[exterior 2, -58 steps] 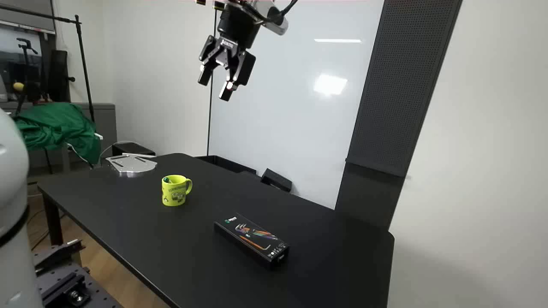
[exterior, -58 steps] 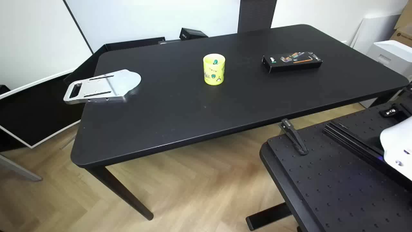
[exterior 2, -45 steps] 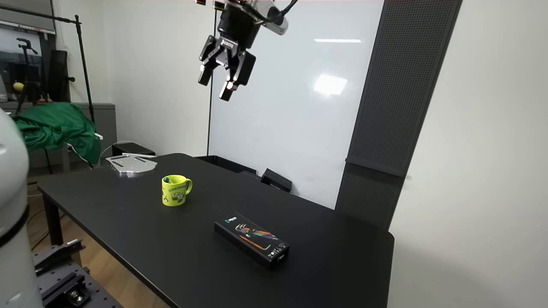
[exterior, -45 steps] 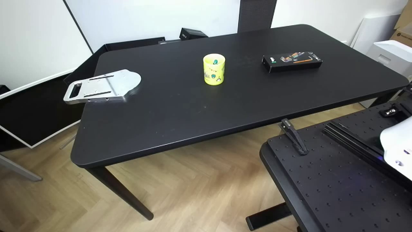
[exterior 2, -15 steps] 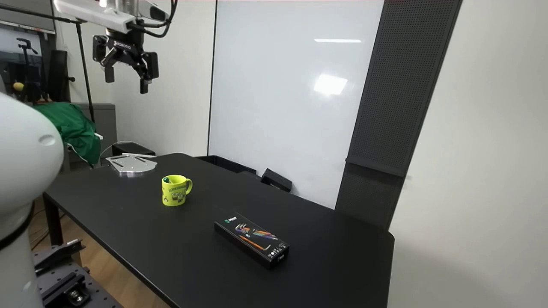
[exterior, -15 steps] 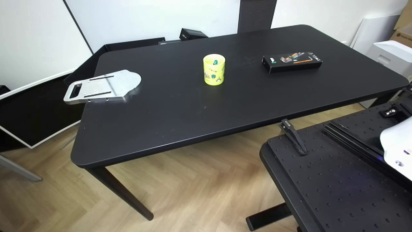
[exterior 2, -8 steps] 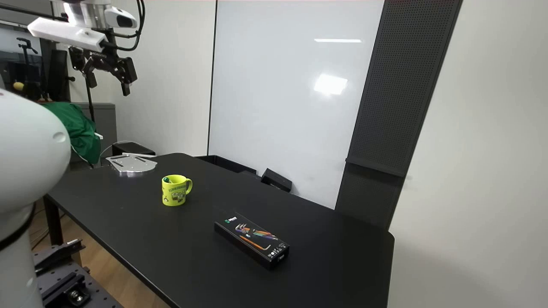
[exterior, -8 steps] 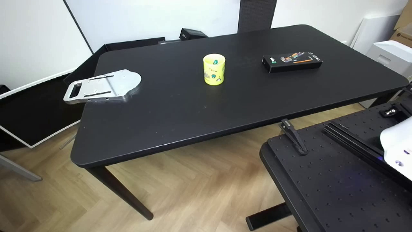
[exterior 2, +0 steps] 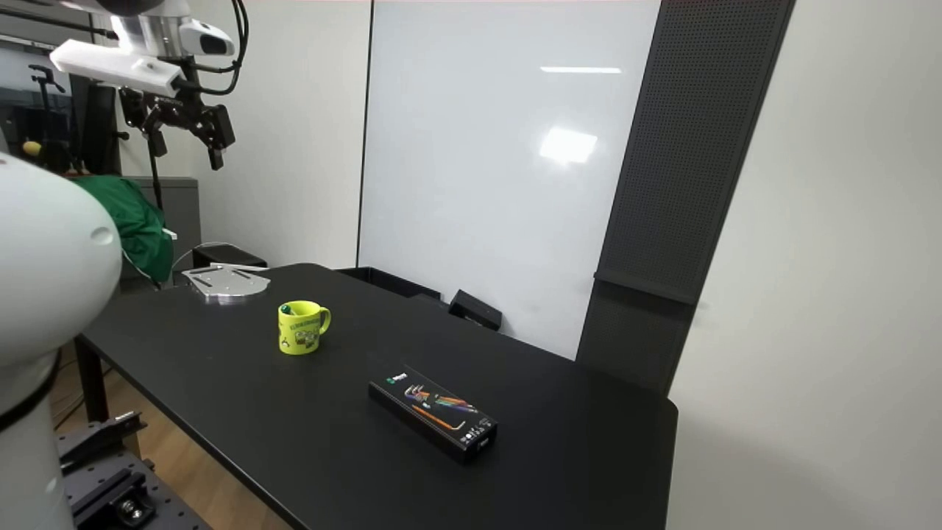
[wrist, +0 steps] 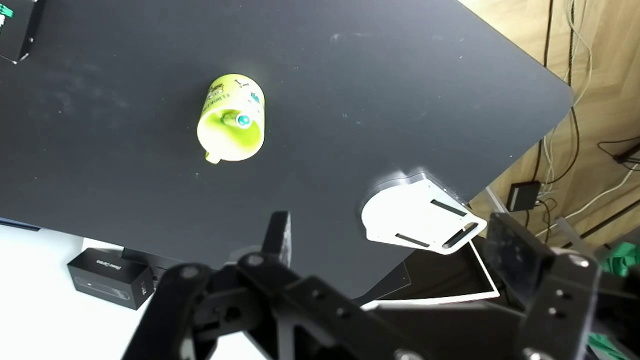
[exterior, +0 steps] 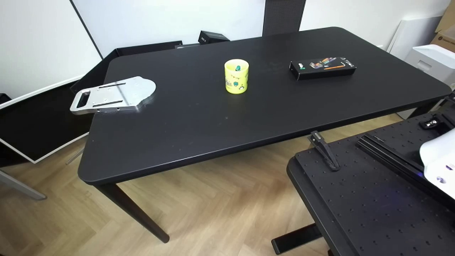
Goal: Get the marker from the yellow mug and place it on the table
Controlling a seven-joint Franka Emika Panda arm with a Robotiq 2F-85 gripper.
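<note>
Two views show the gripper (exterior 2: 187,151), jaws wide apart, holding nothing. All three show the marker (wrist: 240,120) inside the yellow mug (wrist: 231,97); the mug's handle (exterior 2: 328,319) shows only in an exterior view and, at seven o'clock, in the wrist view.

- I can see a bright yellow cylindrical mug (exterior 2: 298,333) with small printed figures and a loop handle, standing upright.
- A slim marker (wrist: 239,119) with a green end leans inside it, that end up by the rim.
- The matte black rectangular counter (exterior: 249,106) with rounded corners carries the mug.
</note>
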